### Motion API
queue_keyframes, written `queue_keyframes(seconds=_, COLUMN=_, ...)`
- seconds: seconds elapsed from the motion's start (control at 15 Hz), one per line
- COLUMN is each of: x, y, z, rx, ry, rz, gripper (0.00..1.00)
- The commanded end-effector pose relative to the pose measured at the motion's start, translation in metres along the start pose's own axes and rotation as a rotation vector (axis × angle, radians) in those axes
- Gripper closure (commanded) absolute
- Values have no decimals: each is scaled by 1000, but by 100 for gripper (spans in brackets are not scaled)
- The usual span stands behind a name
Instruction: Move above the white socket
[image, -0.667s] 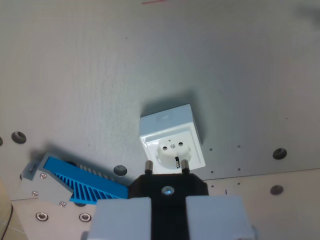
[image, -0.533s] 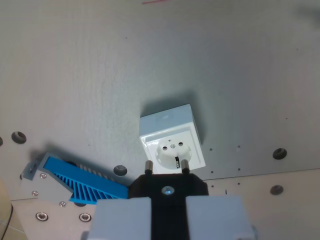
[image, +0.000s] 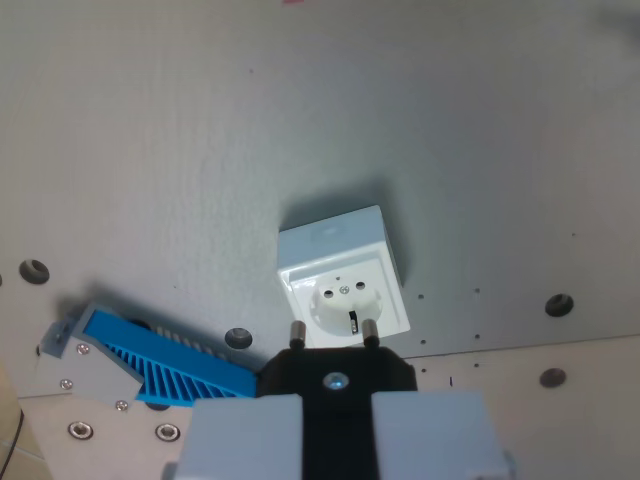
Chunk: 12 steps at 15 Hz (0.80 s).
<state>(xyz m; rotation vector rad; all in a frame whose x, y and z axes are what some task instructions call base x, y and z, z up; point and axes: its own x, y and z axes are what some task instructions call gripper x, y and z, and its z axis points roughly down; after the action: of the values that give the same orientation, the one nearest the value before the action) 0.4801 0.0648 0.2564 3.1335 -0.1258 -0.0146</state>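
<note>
White socket (image: 344, 282) face-up, slightly rotated

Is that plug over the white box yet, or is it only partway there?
Nearly there. The gripper already holds the black plug, its two pins over the white socket's near edge. Left: a small shift until the pins sit above the socket's round recess.

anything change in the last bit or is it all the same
Almost nothing. The picture slid slightly: the red mark at the top edge has nearly gone and the blue ribbed part sits a touch further toward the wrist view's left, so the camera moved, not the things. The black plug stays held in the gripper, its two pins just short of the white socket, which has not shifted on the table.
</note>
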Motion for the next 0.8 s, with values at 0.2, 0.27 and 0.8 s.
queue_keyframes(seconds=0.2, x=-7, y=1, z=14, rx=7, ry=27, rz=-64, gripper=100)
queue_keyframes(seconds=0.27, x=-9, y=1, z=17, rx=8, ry=34, rz=-72, gripper=100)
queue_keyframes(seconds=0.8, x=-35, y=4, z=57, rx=8, ry=63, rz=-161, gripper=100)
